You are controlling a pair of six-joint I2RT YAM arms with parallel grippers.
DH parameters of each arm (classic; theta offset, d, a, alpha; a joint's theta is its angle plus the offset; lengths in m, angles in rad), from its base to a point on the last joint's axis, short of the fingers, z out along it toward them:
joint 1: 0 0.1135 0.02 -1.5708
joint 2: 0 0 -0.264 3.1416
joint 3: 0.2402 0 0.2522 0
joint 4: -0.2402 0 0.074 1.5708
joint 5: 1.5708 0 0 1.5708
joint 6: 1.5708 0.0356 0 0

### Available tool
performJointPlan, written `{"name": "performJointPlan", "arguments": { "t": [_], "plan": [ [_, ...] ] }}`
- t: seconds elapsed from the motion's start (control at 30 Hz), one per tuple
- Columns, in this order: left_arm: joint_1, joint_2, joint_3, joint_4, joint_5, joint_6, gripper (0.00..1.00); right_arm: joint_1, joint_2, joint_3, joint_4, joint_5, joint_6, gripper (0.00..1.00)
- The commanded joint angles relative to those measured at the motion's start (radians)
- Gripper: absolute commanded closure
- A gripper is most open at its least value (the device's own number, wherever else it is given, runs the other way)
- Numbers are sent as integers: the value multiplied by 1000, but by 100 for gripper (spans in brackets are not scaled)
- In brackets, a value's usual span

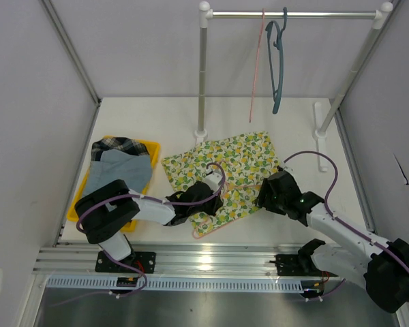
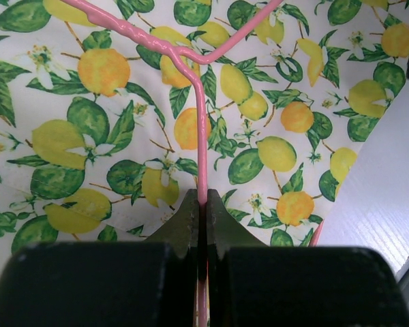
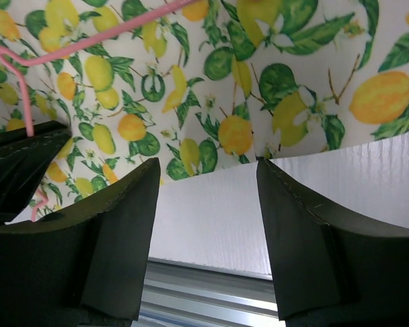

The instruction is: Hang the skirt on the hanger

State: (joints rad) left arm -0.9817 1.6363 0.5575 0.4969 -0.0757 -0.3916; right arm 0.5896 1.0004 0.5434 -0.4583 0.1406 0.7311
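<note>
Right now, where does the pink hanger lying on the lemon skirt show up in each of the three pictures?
Top external: the hanger peeks out at the near edge of the skirt, low centre.
Left wrist: centre, its wire running up from the shut left gripper.
Right wrist: top left, crossing the print.
Shared landmark: the skirt's lemon print.

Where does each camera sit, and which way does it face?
Top: above and behind the arms, looking down on table and skirt; both arms show.
Left wrist: looks past shut left gripper, along the hanger it pinches, onto skirt.
Right wrist: looks past open right gripper at skirt edge and table.
Shared: both wrists see skirt and hanger.
</note>
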Motion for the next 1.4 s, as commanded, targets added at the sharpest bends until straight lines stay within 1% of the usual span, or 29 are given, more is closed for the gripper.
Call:
{"name": "performJointPlan", "arguments": {
  "t": [0.0, 0.1, 0.3, 0.4, 0.5, 0.53, 0.57, 0.6, 0.67, 0.7, 0.83, 1.03, 1.23, 1.37],
  "plan": [
    [-11, 3, 35, 5, 1, 11, 100, 21, 10, -13, 56, 67, 62, 37],
    [-11, 7, 32, 6, 5, 11, 100, 27, 43, -20, 84, 79, 65, 36],
    [-11, 13, 28, 6, 13, 7, 100, 12, 173, 6, 158, 108, 42, 35],
    [-11, 13, 28, 5, 20, 8, 100, -5, 208, 15, 196, 113, 28, 41],
    [-11, 13, 25, 2, 22, 11, 100, -14, 236, 44, 205, 119, 16, 63],
    [-11, 10, 24, 5, 22, 13, 100, -16, 244, 62, 201, 122, 10, 69],
    [-11, 11, 22, 5, 22, 13, 100, -16, 257, 76, 193, 122, 5, 77],
    [-11, 11, 22, 5, 16, 14, 100, -17, 259, 88, 184, 128, -2, 91],
    [-11, 8, 22, 3, 11, 19, 100, -17, 254, 118, 164, 126, -12, 99],
    [-11, 7, 22, 3, 8, 19, 100, -16, 245, 127, 155, 123, -13, 100],
    [-11, 13, 28, 5, -1, 25, 100, -25, 224, 167, 110, 99, -33, 100],
    [-15, 20, 28, 9, -19, 23, 100, -40, 184, 188, 90, 68, -32, 100],
    [-21, 23, 36, -12, -88, 20, 100, -82, 146, 222, 46, 31, -44, 100],
    [-26, 25, 33, -34, -151, 13, 100, -129, 106, 208, 21, 5, -56, 100]
  ]
}}
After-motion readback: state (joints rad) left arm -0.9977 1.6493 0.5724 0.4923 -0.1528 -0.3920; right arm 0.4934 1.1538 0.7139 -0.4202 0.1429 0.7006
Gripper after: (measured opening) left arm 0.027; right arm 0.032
